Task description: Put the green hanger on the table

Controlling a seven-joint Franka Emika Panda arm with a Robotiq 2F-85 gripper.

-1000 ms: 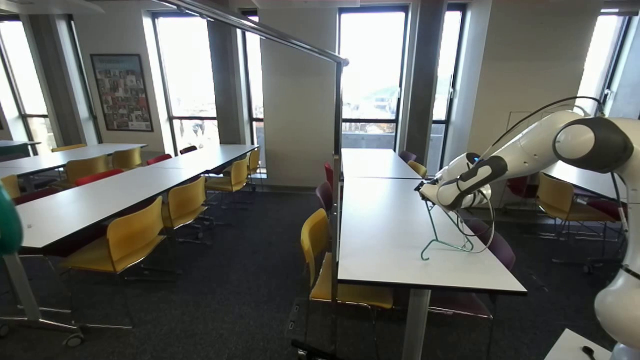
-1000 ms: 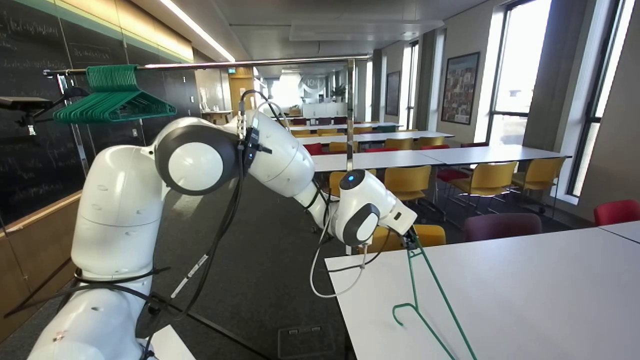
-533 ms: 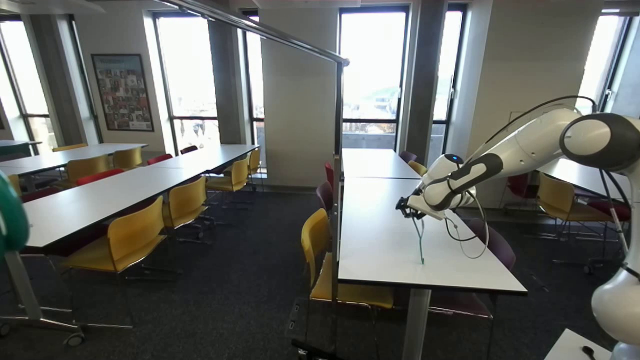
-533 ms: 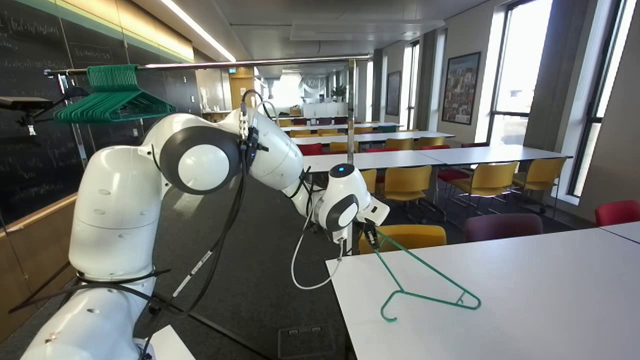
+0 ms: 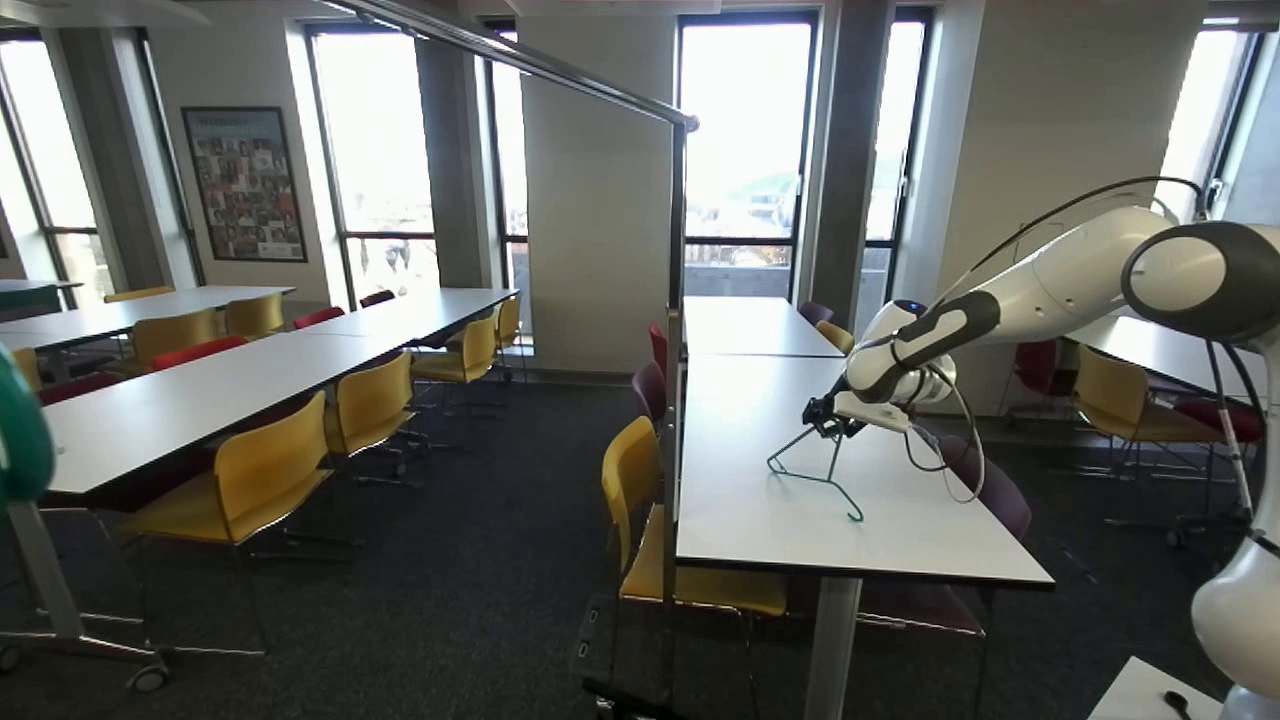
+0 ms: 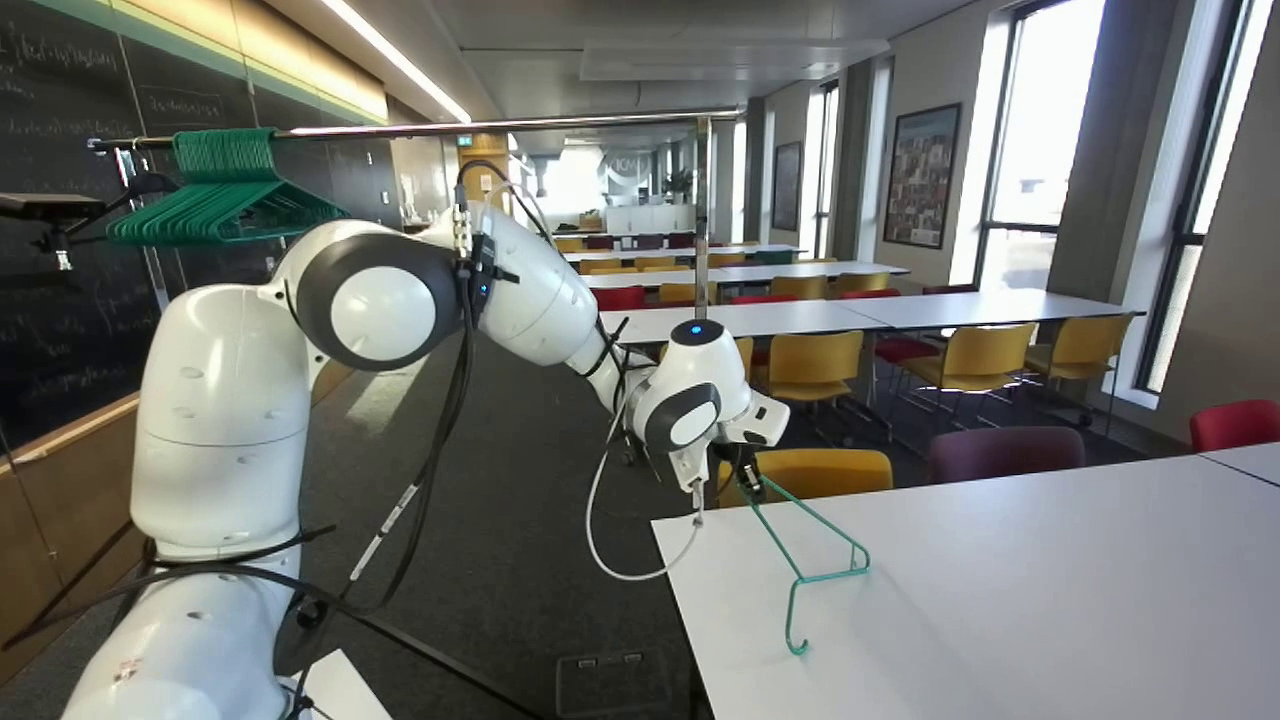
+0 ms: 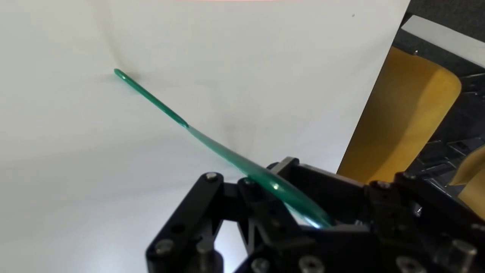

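Note:
The green hanger (image 5: 800,476) hangs tilted from my gripper (image 5: 832,420) over the white table (image 5: 740,500). In an exterior view, the hanger (image 6: 825,577) has its hook low, near the table (image 6: 1050,570); I cannot tell whether it touches. My gripper (image 6: 750,488) holds one corner. In the wrist view, the hanger (image 7: 236,160) is seen nearly edge-on, running from the upper left into the jaws. My gripper (image 7: 276,166) has its linkages leaning inward and its tips close together at the hanger. The exact pinch spot is partly hidden behind the hanger.
Yellow chairs stand along the table; a yellow chair (image 7: 398,113) shows past its edge in the wrist view. A metal rack post (image 5: 675,400) stands beside the table. Several green hangers (image 6: 230,215) hang on the rack's rail (image 6: 560,123). A purple chair (image 5: 1003,500) stands opposite.
My gripper moved over the table toward the rack post, then slightly back. The hanger swung round below it: its body now lies on the opposite side of the hook in the exterior view.

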